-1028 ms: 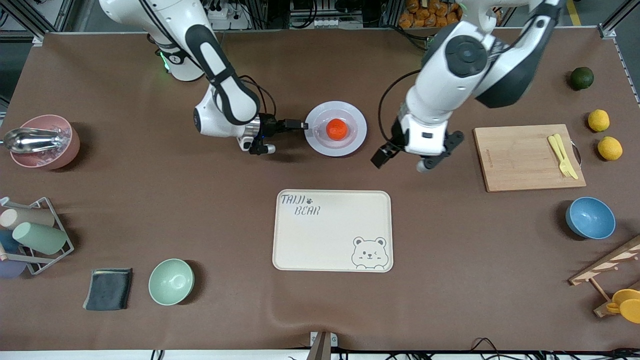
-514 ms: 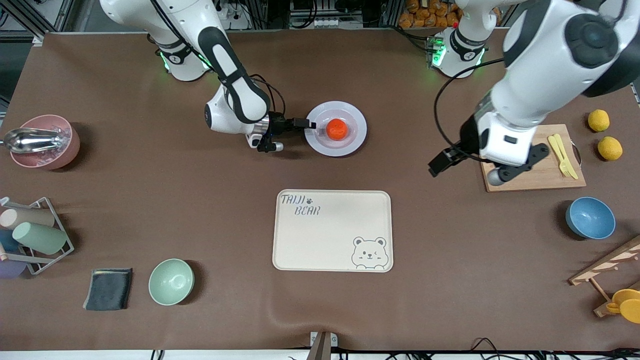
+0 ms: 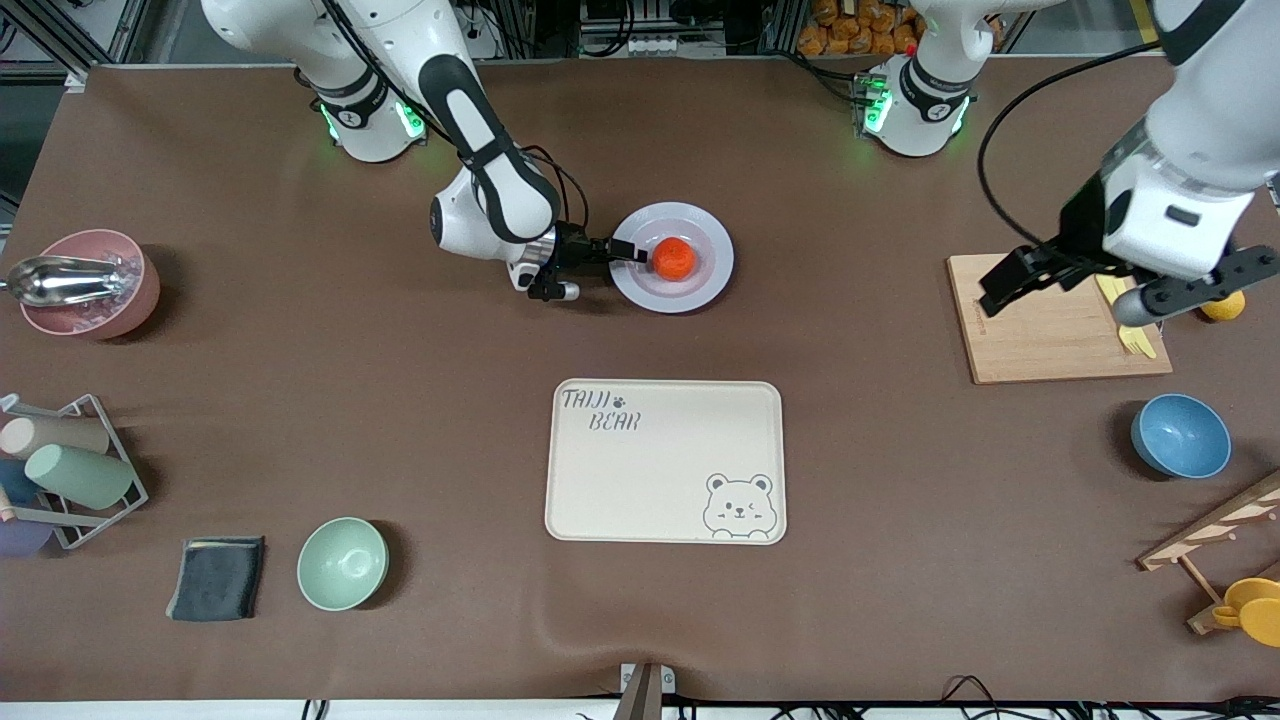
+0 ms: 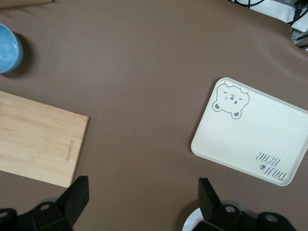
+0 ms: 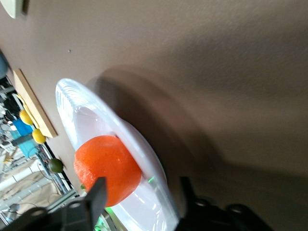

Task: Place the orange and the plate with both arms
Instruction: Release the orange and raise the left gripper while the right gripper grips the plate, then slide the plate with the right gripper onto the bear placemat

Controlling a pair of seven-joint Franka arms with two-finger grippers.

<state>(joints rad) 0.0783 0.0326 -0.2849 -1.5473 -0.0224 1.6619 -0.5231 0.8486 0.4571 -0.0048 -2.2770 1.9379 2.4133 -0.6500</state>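
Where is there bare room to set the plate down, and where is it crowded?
The bear-print tray is bare, as is the brown table between it and the cutting board. Crowded: the right hand straddles the rim of the plate beside the orange; the open left hand hangs over the board.

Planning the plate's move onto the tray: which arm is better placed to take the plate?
Right. Its end effector is already at the plate rim beside the orange, fingers straddling the rim. The left end effector hangs open over the cutting board.
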